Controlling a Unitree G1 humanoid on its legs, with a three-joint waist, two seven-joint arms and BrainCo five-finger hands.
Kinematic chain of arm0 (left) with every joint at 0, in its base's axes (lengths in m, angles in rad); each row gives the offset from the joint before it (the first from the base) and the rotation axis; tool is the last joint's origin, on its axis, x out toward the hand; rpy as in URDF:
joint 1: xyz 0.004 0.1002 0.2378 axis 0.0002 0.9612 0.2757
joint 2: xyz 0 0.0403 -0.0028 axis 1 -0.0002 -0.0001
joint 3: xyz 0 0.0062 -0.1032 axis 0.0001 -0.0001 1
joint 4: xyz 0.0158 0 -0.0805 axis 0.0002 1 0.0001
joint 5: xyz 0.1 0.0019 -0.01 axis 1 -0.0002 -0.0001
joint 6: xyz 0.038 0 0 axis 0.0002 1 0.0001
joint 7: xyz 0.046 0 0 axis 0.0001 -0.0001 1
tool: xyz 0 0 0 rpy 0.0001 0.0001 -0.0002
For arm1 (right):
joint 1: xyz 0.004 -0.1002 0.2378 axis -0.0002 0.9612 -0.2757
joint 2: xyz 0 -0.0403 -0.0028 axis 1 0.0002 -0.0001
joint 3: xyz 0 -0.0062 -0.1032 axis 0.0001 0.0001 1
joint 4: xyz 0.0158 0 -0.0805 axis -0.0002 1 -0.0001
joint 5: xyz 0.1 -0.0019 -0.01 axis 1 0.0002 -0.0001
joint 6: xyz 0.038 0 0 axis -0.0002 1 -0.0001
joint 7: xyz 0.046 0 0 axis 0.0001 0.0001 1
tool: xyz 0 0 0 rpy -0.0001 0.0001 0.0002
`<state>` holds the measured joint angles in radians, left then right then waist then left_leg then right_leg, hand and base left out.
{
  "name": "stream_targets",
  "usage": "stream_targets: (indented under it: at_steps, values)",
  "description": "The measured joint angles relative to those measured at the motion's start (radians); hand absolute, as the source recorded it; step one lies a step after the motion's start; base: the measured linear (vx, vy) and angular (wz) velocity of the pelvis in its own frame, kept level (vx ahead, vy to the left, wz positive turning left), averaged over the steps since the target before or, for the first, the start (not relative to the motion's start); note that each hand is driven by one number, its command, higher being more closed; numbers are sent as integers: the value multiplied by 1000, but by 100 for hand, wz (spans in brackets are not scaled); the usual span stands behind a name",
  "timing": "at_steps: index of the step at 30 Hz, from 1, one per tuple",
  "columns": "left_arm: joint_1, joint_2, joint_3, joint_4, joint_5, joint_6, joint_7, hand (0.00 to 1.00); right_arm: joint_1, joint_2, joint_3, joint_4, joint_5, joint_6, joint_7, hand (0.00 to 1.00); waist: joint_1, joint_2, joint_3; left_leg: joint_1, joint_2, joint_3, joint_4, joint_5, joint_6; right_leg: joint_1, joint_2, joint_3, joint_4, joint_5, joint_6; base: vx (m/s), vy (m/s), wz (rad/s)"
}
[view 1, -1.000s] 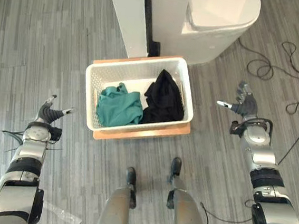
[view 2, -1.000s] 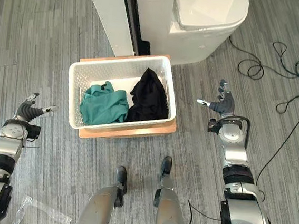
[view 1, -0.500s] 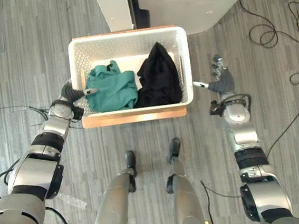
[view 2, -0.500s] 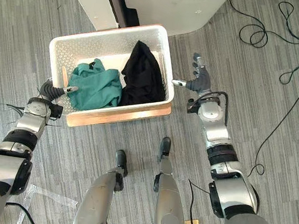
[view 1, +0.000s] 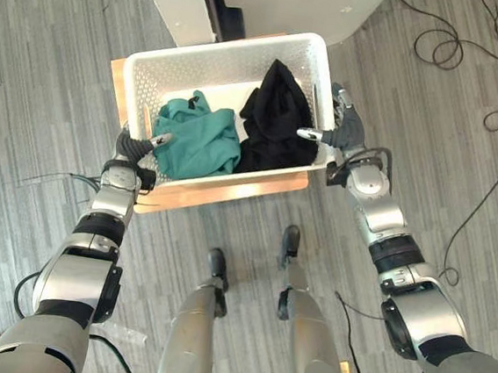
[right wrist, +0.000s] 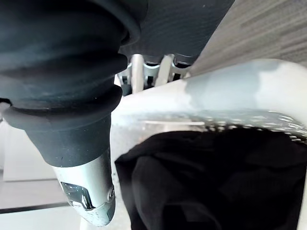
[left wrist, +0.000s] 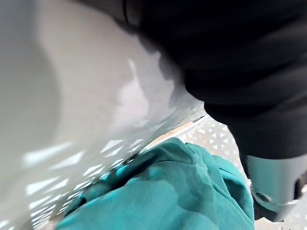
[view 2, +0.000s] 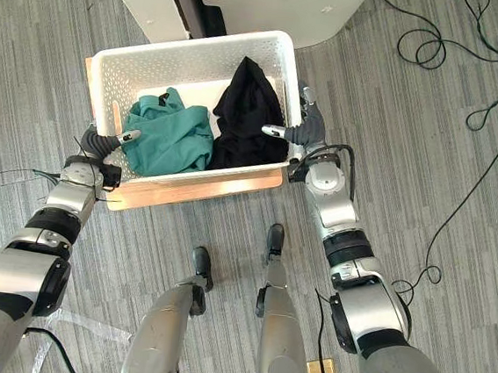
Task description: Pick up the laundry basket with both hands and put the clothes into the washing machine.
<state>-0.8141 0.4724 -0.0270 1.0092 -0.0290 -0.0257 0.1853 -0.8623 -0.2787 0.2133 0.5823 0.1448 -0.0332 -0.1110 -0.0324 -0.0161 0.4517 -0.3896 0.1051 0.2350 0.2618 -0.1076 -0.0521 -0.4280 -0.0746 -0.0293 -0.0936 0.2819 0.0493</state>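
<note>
Inspection finding: no legible text, number, label or sign. Surfaces checked: white laundry basket (view 1: 235, 57), teal garment (view 1: 202, 142), black garment (view 1: 277, 119) and white washing machine (view 1: 284, 0). All appear plain. A small yellow tag (view 2: 320, 371) lies on the floor (view 2: 396, 121). Any marking on it is too small to make out.

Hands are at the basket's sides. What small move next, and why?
Probably curl the right hand round the laundry basket rim before lifting: its fingers look straight outside the wall, the left hand is at the opposite rim, the basket rests on a wooden board.
</note>
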Motion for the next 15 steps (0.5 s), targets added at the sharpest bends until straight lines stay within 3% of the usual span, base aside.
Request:
stream_targets:
  at_steps: [15]
  values:
    - [9, -41, 35, 3, -90, -24, 36, 0, -112, 36, -15, 191, -70, -10, -3, 0, 8, 4, 2, -18, -2, -8, -2, 1, 1, -17, -9, -2, 7, 1, 3, 0, 1, 1]
